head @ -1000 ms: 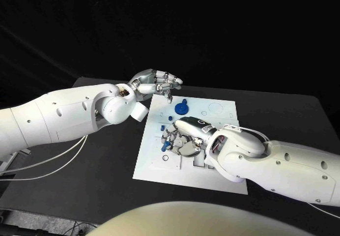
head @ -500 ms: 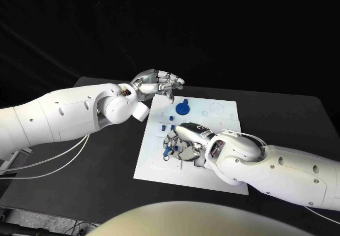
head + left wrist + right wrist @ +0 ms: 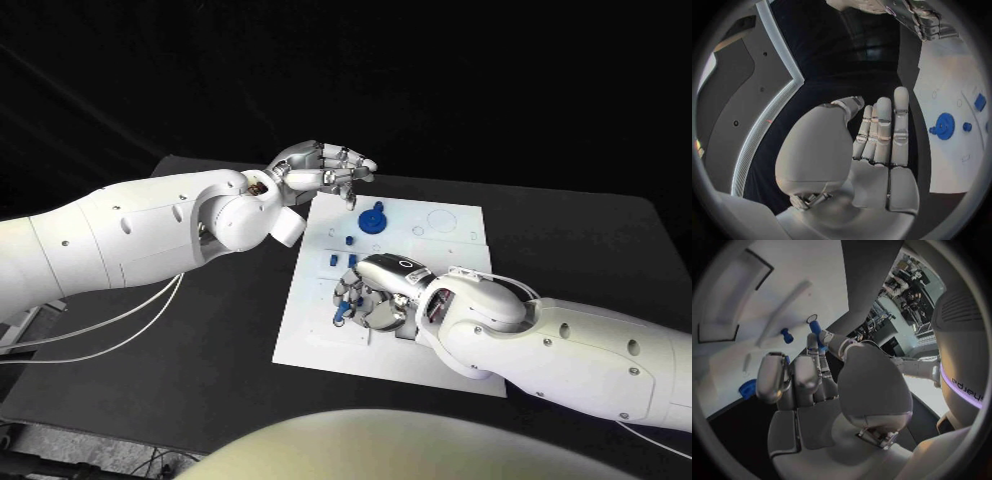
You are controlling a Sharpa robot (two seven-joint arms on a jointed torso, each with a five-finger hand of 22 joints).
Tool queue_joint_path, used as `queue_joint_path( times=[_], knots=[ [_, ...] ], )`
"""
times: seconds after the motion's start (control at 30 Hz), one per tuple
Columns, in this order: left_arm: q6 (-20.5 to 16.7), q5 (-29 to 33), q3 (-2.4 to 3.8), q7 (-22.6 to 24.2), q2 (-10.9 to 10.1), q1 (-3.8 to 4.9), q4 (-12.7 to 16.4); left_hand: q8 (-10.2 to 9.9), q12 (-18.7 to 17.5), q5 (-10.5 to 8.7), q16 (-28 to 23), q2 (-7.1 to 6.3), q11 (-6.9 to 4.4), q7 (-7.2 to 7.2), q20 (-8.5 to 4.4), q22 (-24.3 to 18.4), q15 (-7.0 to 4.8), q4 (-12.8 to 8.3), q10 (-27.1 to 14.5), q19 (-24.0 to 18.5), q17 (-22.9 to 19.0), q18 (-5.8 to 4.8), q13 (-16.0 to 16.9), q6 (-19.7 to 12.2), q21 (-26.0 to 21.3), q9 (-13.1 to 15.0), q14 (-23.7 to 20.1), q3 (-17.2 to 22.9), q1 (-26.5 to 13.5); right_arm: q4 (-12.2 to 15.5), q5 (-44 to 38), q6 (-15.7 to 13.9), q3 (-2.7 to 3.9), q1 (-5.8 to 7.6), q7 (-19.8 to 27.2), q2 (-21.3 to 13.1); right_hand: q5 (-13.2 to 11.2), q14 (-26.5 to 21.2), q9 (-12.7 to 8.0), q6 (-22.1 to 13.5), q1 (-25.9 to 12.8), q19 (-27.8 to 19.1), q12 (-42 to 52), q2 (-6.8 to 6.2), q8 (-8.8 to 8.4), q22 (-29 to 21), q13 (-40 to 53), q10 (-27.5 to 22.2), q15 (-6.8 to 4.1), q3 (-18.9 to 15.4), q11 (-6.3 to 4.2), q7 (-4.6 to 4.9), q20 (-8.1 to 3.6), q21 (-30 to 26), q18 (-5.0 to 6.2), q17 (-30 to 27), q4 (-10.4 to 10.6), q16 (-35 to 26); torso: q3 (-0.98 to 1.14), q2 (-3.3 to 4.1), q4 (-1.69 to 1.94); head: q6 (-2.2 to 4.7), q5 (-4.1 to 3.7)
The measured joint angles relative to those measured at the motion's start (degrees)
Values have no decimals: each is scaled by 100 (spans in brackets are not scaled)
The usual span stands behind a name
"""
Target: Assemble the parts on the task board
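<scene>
The white task board [image 3: 312, 341] lies in the middle of the black table. My right hand [image 3: 374, 288] hangs low over its middle, fingers curled down. Its thumb and a finger pinch a long blue peg [image 3: 816, 330], whose tip [image 3: 336, 318] pokes out beneath the fingers. A round blue disc [image 3: 372, 219] with a knob sits near the board's far edge, with small blue pieces [image 3: 335, 258] between it and the right hand. My left hand [image 3: 320, 171] is raised above the board's far left corner. Its palm [image 3: 873, 150] is bare, the fingers straight, and it holds nothing.
From the left wrist, the board [image 3: 948, 75] carries the blue disc [image 3: 944, 125], a small blue stud [image 3: 967, 127] and a blue block [image 3: 979, 101]. A short blue peg [image 3: 786, 335] stands on the board [image 3: 786, 270] near recessed slots. Bare black table surrounds the board.
My right hand has moved a little down and toward the board's near edge, with the blue peg still under its fingers. The left hand has stayed where it was.
</scene>
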Motion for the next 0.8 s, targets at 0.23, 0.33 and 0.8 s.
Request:
queue_joint_path(
  times=[0.23, 0.33, 0.8],
  knots=[
    [3, 4, 0, -3, -4, 0, 1, 0, 0, 0, 0, 0, 0, 0, 0, 0, 0, 0, 0, 0, 0, 0, 0, 0, 0, 0, 0, 0, 0, -34, -26, 25, -12, -27, -10, 24, -1, 0, 0, -6, 8, 0, -1, -10, 0, 0, 0, 0, 0, -2, 0, 11, 0, 0, 0, 0, -2, 0, -4, -3, 2, 0, 12],
    [4, 5, 0, -5, -6, 0, 1, 0, 0, 0, 0, 0, 0, 0, 0, 0, 0, 0, 0, 0, 0, 0, 0, 0, 0, 3, 0, 0, 0, -42, -32, 37, -17, -40, -12, 39, -1, 0, 1, -6, -11, 0, -1, -26, 0, 0, 0, 0, 0, -2, 0, 12, 0, 0, 0, 0, -2, 0, -4, -3, 3, 0, 16],
    [4, 5, 0, -10, -10, 0, 2, 0, 0, 0, 0, 0, 0, 0, 0, 0, 0, 0, 0, 0, 4, 0, 0, 0, 0, 4, 0, 0, 0, -98, -74, 103, -25, -56, -63, 87, 1, 0, 4, -18, -34, -21, 0, -13, 0, -7, 0, 1, 0, 3, 1, 20, -20, -34, 0, -12, -16, -28, -4, -3, 0, 0, 25]
  ],
)
